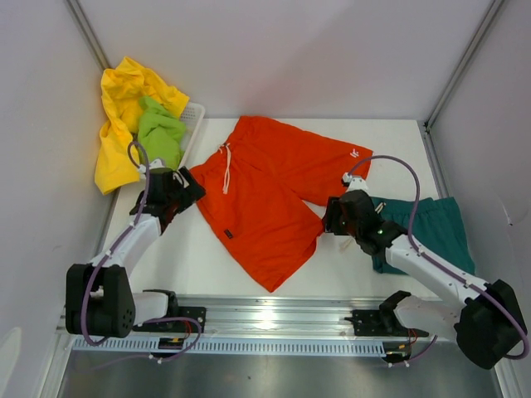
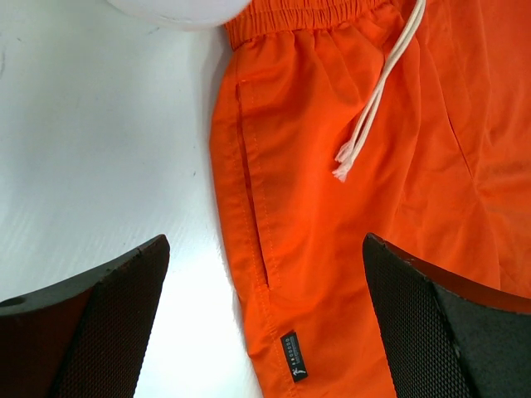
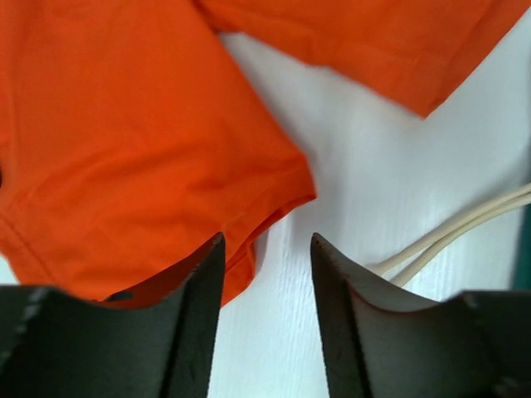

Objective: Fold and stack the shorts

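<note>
Orange-red shorts [image 1: 265, 191] lie spread flat on the white table, waistband to the back left. My left gripper [image 1: 187, 189] hangs wide open over their left side seam [image 2: 249, 207], one finger over bare table and the other over fabric, near a small black label [image 2: 294, 356]. My right gripper [image 1: 332, 217] is at the hem corner of the near leg [image 3: 274, 199]. Its jaws stand partly apart, with the hem edge by the left finger [image 3: 195, 307] and white table showing in the gap. Dark teal shorts [image 1: 440, 228] lie under the right arm.
A white basket [image 1: 195, 116] at the back left holds yellow shorts [image 1: 124, 108] and lime green shorts [image 1: 159, 133]. Pale cords [image 3: 465, 228] lie on the table beside my right finger. Grey walls close in the table on three sides.
</note>
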Robot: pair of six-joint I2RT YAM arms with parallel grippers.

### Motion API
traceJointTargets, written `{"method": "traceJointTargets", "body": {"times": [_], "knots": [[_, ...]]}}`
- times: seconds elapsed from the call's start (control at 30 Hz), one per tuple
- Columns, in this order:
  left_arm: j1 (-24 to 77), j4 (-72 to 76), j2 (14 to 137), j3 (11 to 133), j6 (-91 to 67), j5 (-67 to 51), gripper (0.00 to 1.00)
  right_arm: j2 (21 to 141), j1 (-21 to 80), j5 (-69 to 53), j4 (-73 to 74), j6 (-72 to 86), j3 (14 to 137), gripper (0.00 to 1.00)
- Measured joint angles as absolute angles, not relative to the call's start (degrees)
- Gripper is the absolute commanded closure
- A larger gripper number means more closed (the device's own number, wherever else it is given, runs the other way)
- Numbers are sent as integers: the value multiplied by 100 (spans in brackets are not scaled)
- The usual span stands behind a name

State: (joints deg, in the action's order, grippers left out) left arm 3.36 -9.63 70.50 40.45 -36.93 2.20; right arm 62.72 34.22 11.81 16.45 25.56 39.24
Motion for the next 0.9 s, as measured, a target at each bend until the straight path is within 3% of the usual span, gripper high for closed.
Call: {"method": "traceJointTargets", "body": {"times": [0.07, 0.33, 0.9], "knots": [[266, -1009, 7039, 4060, -3697, 220, 1, 6189, 3457, 956, 1592, 2670, 3765, 58], [73, -1116, 7015, 4062, -3704, 215, 1, 6477, 3439, 552, 1378, 2912, 3347, 62], [71, -1063, 6936, 4062, -3704, 45, 1, 7365, 2578, 25, -62, 3076, 2982, 59]]}}
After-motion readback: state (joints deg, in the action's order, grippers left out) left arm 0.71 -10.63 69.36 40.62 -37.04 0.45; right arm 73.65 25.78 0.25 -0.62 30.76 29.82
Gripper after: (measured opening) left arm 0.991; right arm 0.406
